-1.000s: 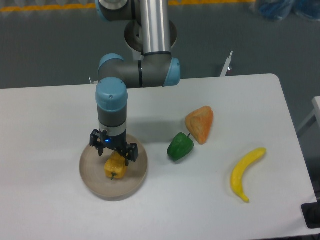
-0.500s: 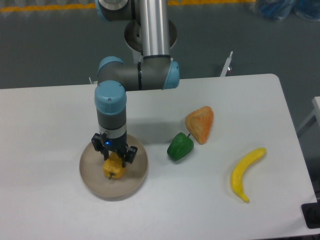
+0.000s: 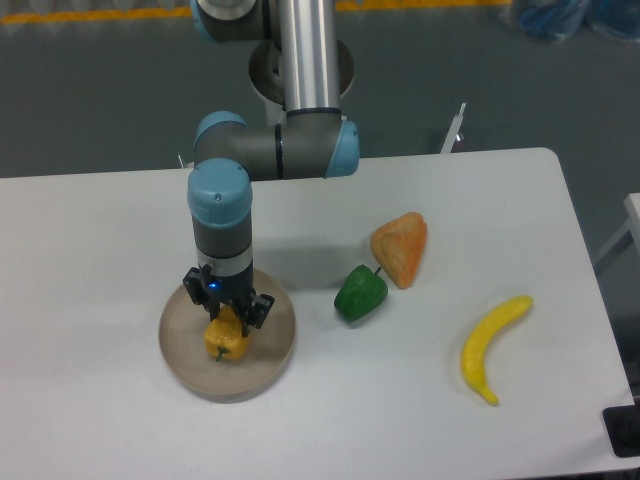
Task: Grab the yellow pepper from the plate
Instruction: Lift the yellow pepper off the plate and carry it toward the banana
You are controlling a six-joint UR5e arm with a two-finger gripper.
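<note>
Fixed camera: we see our gripper (image 3: 226, 320) lowered over the yellow pepper (image 3: 226, 340) on the plate (image 3: 272, 355); the fingers close on it.

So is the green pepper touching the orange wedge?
Apart. The fixed camera shows bare table between the green pepper and the orange wedge; only its thin stem reaches toward it.

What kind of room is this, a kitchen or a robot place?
Probably a robot lab or workshop, not a kitchen. A big robot arm reaches over a plain white table, its hand down on a yellow pepper in a plate. The floor is grey with a yellow line.
</note>
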